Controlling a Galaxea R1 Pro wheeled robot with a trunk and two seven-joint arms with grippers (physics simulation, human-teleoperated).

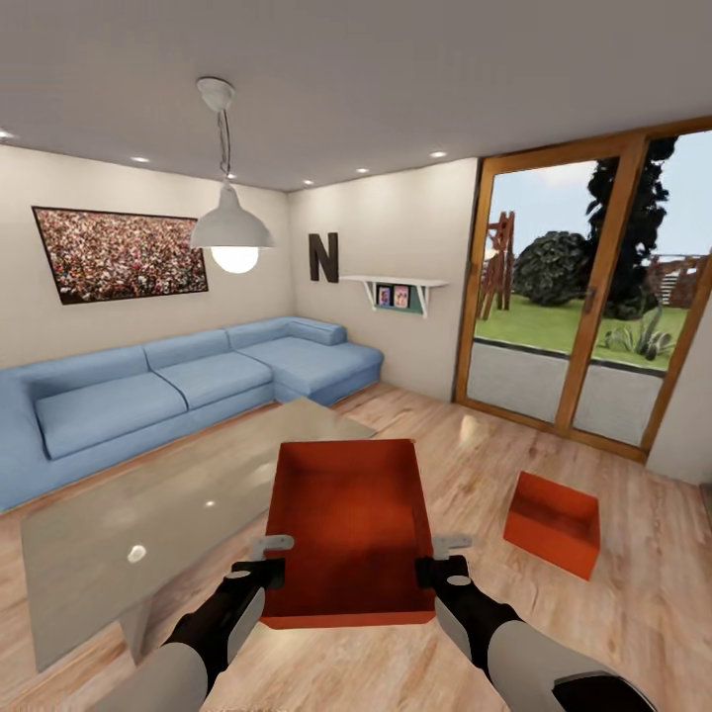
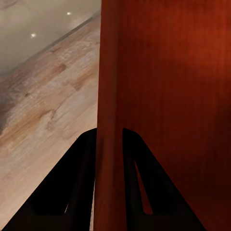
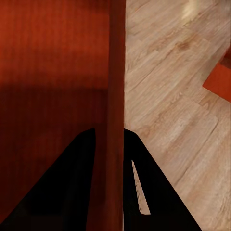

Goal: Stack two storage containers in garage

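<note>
I hold one red-orange storage container (image 1: 346, 529) in the air in front of me, above the wood-plank flooring of the living room. My left gripper (image 1: 265, 559) is shut on its left wall (image 2: 108, 96) and my right gripper (image 1: 443, 559) is shut on its right wall (image 3: 116, 96); in each wrist view the thin wall runs between the dark fingers. The second storage container (image 1: 554, 522) sits on the planks to my right, and a corner of it shows in the right wrist view (image 3: 219, 82).
A low glass-topped table (image 1: 119, 534) stands just left of the held container. A blue corner sofa (image 1: 168, 386) lines the far left wall. Wood-framed glass doors (image 1: 593, 297) fill the right wall. Open plank flooring (image 1: 475, 435) lies between the table and the doors.
</note>
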